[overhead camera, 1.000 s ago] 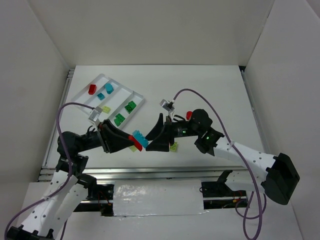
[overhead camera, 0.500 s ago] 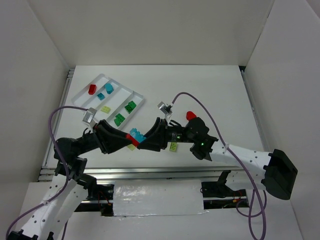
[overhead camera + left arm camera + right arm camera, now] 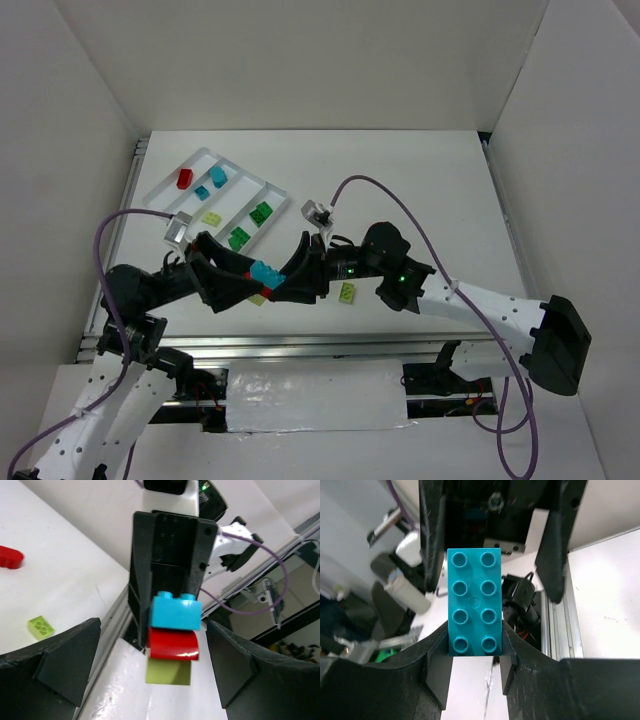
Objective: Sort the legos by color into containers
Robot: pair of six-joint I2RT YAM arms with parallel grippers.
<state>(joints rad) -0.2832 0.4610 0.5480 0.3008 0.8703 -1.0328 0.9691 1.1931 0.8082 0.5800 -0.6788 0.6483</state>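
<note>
A teal brick with a red brick stuck under it hangs above the table's front, and my right gripper is shut on the teal one. My left gripper faces it, open, its fingers wide on both sides of the stack and not touching it. A pale yellow brick shows just below the stack; I cannot tell whether it is attached. The white tray at the back left holds a red brick, two teal ones, a yellow one and two green ones.
A lime brick lies on the table under the right arm. In the left wrist view another red brick lies further out on the table. The table's front rail runs just below both grippers.
The right gripper has shut on the teal brick of the stack. The left gripper has opened and let the stack go. The right gripper has drifted slightly left.
</note>
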